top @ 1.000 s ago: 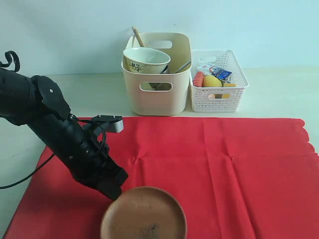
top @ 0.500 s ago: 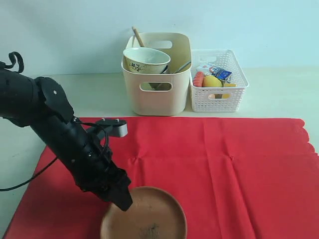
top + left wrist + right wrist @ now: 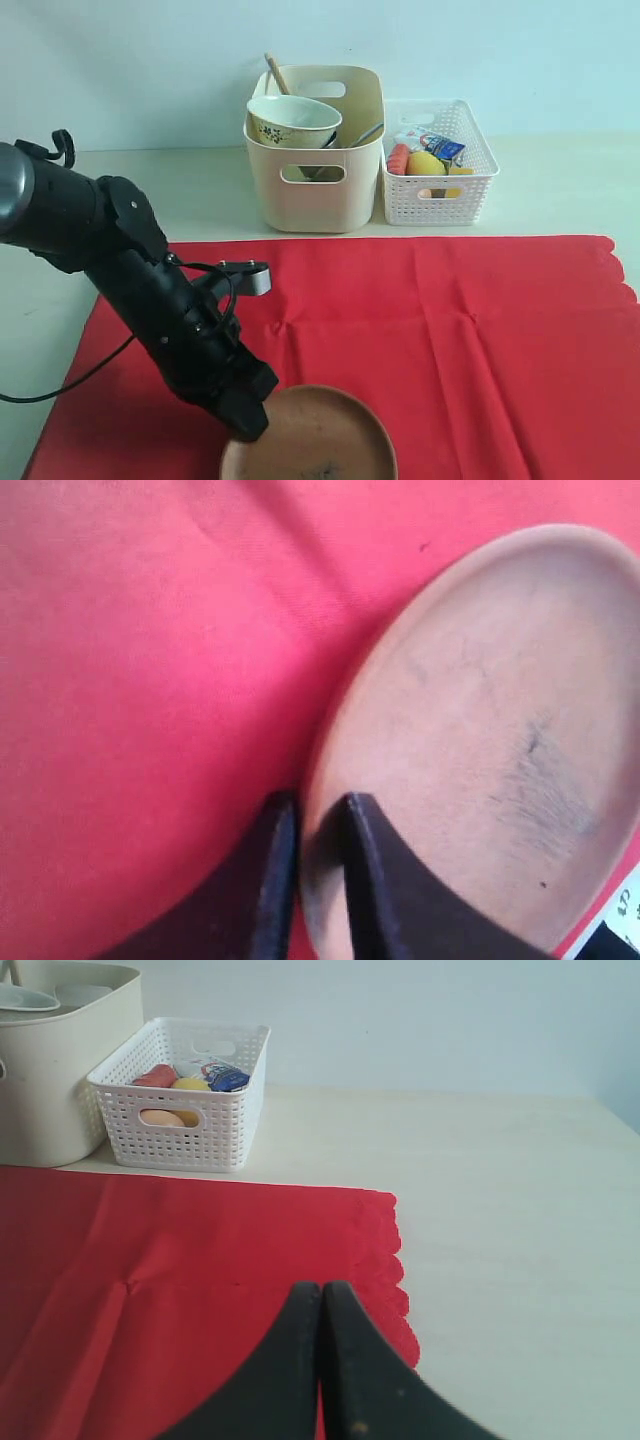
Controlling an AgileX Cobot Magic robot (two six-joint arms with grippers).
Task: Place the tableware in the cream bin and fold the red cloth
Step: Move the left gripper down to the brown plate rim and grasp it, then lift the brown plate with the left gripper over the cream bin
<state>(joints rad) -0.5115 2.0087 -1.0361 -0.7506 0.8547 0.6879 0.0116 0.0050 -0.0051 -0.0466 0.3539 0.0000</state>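
Note:
The round brown plate lies on the red cloth at the front edge. My left gripper is down at the plate's left rim. In the left wrist view the plate has its rim between the two nearly closed fingers of the left gripper. The cream bin at the back holds the patterned white bowl, wooden chopsticks and a silver handle. My right gripper is shut and empty above the cloth's scalloped edge; the exterior view does not show it.
A white perforated basket with food items and a small carton stands right of the cream bin. The cloth is wrinkled near its middle. Bare pale table lies beyond the scalloped edge.
My left gripper has moved down and to the right onto the plate's rim. The plate and the cloth's left part have shifted right with it.

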